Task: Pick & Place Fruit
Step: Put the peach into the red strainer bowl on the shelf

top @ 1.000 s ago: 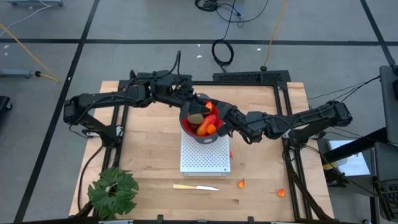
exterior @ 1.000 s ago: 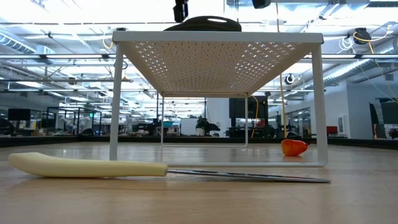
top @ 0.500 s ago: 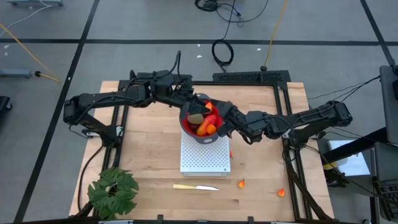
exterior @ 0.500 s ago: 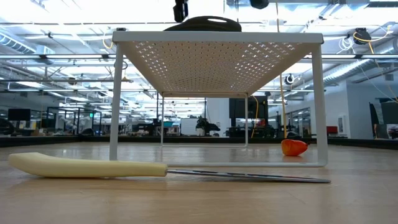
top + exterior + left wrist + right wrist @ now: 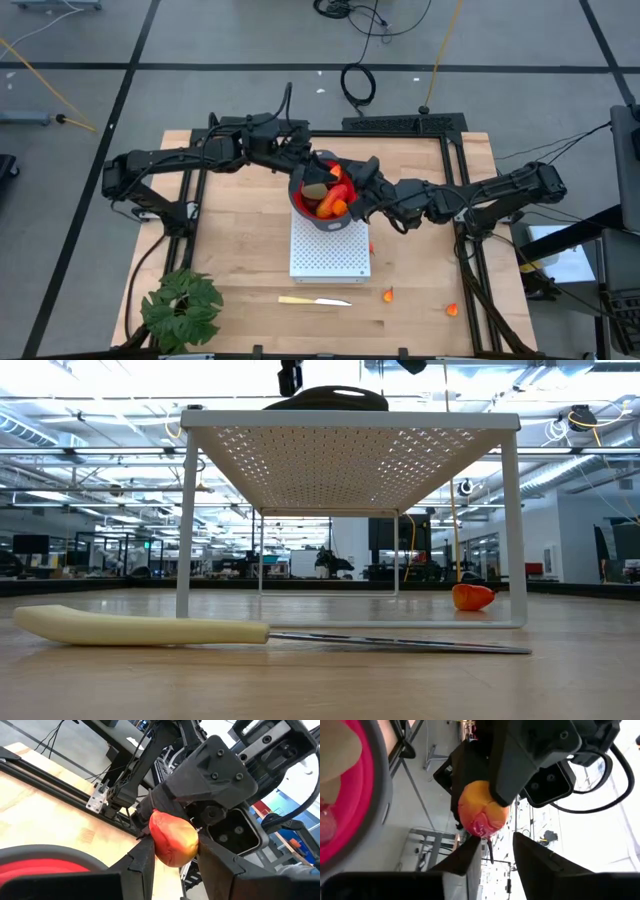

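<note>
A dark grey bowl [image 5: 300, 205] with a red inside stands on a white perforated rack [image 5: 330, 258]. It holds orange pieces and an olive-brown oval [image 5: 316, 189]. My left gripper [image 5: 324, 165] is over the bowl's far rim, shut on a red-orange fruit [image 5: 172, 837]. My right gripper [image 5: 354, 188] is open at the bowl's right rim. It faces the same fruit, which shows just beyond its fingertips in the right wrist view [image 5: 481, 812]. Small orange bits [image 5: 388, 295] [image 5: 452, 310] lie on the table. My left gripper pinches the red-orange fruit by its two opposite sides [image 5: 156, 845] between its two fingers. The fruit sits at the free ends of the fingers, lifted clear above the bowl's rim [image 5: 55, 852].
A pale yellow knife [image 5: 315, 300] lies near the front edge, in front of the rack. A green leafy plant [image 5: 182, 308] stands at the front left corner. In the low view, one orange bit [image 5: 473, 597] lies beyond the rack's right leg.
My right gripper has opened and turned a little, almost in place at the bowl's right rim. My left gripper has kept still with the fruit.
</note>
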{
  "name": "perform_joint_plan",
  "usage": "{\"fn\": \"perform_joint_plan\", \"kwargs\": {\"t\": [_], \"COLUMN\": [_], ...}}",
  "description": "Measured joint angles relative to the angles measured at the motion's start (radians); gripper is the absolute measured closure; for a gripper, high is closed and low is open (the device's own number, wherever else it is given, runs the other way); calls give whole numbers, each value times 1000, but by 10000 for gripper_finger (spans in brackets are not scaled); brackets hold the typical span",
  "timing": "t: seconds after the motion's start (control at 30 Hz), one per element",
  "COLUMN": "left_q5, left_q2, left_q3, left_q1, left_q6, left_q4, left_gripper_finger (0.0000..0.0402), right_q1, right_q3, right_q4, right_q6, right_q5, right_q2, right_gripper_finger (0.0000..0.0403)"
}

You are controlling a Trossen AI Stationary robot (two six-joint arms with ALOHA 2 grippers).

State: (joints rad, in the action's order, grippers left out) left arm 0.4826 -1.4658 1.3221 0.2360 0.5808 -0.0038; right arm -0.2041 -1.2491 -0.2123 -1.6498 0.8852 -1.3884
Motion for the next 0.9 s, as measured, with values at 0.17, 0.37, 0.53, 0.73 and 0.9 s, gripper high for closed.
{"fn": "perform_joint_plan", "kwargs": {"t": [0.17,0.37,0.53,0.73,0.9], "left_q5": [0,-1,-2,-3,-3], "left_q2": [0,0,0,0,0], "left_q3": [0,0,0,0,0], "left_q1": [0,4,26,41,34], "left_q6": [-10,-26,-27,-49,-92], "left_q4": [-2,-10,-27,-30,-35], "left_gripper_finger": [280,280,280,279,279], "right_q1": [0,-1,-1,5,15], "right_q3": [0,0,0,0,1], "right_q4": [0,3,16,43,143], "right_q6": [58,105,163,234,397], "right_q5": [8,141,193,266,301], "right_q2": [0,0,9,28,77], "right_gripper_finger": [284,284,289,299,324]}}
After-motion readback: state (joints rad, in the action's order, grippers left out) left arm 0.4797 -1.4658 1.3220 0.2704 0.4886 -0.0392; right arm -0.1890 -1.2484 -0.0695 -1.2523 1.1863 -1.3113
